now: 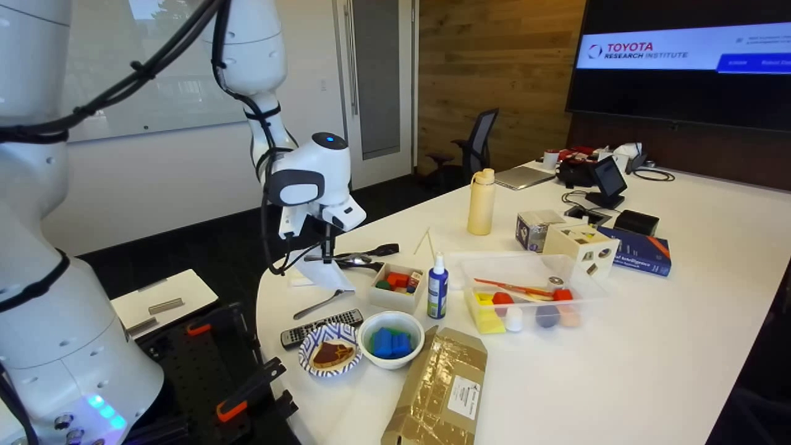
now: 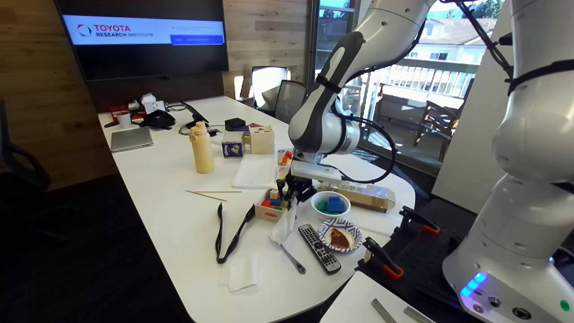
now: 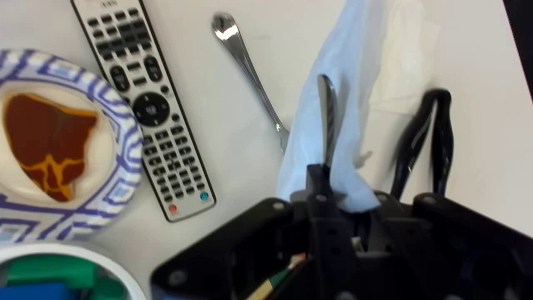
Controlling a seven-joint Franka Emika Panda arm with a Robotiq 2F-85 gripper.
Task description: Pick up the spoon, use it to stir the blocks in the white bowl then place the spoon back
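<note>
My gripper (image 3: 326, 171) is shut on a silver utensil, seemingly the spoon (image 3: 328, 112), with a pale napkin (image 3: 308, 125) caught and hanging beside it. The utensil's head is hidden in the wrist view. In an exterior view the gripper (image 1: 328, 252) holds it roughly level above the table, its handle pointing left. The white bowl (image 1: 390, 363) holds large blue and green blocks (image 1: 390, 343); no tiny reddish-brown pieces show in it. The bowl (image 2: 330, 217) stands apart from the gripper (image 2: 292, 197), and its rim also shows at the wrist view's lower left (image 3: 127, 275).
A silver utensil (image 3: 250, 66) lies on the table between the remote (image 3: 152, 109) and the napkin. A patterned plate (image 1: 309, 364) touches the bowl area. A box of blocks (image 2: 268, 216) is below the gripper, black tongs (image 2: 233, 244) beside it. A spray bottle (image 1: 437, 290) stands near.
</note>
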